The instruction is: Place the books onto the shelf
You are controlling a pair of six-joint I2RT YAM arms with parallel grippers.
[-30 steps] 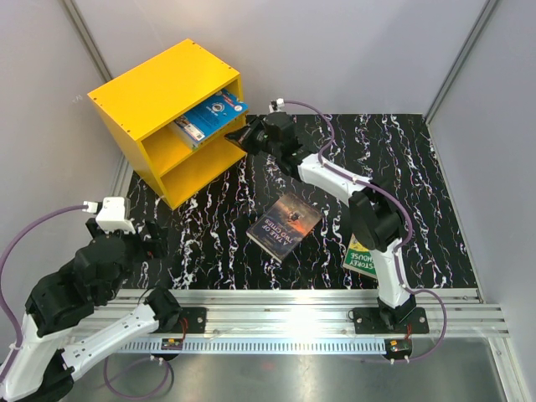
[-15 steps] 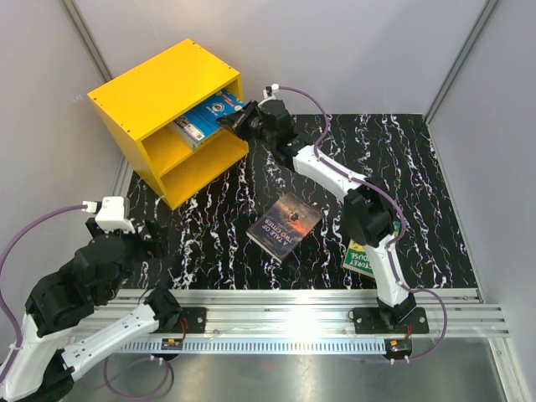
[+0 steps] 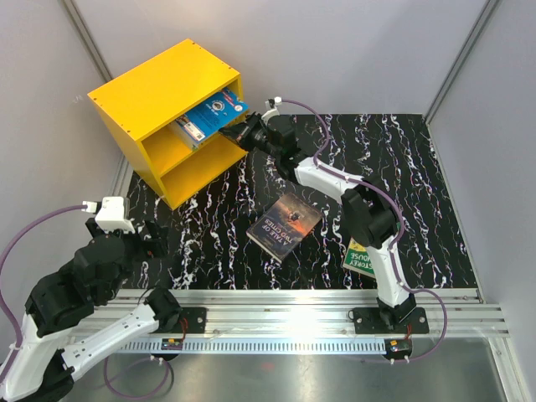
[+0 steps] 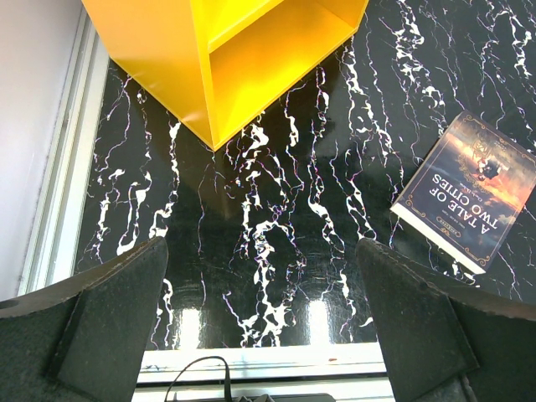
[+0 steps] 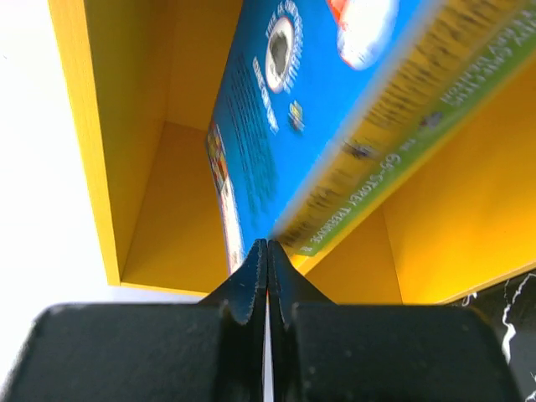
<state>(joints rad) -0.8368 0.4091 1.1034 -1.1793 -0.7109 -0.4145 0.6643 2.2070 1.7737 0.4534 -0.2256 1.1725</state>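
Observation:
The yellow shelf (image 3: pixel 151 92) stands at the far left, its open front facing the table. A blue book and a green-spined one lie stacked in its upper compartment, their near ends sticking out of the front. My right gripper (image 3: pixel 232 134) is shut and holds nothing; in the right wrist view its tips (image 5: pixel 268 244) touch the near edge of the blue book (image 5: pixel 285 126). A dark book (image 3: pixel 285 226) lies flat mid-table. The green book (image 3: pixel 362 258) lies partly hidden behind the right arm. My left gripper (image 4: pixel 261 251) hangs open over the near left of the table.
Grey walls close in the black marbled table (image 3: pixel 419 167) on three sides. An aluminium rail (image 3: pixel 293 306) runs along the near edge. The shelf's lower compartment (image 4: pixel 276 59) holds nothing that I can see.
My right gripper has shifted a little at the front of the upper compartment, up against the books. The left arm has not moved.

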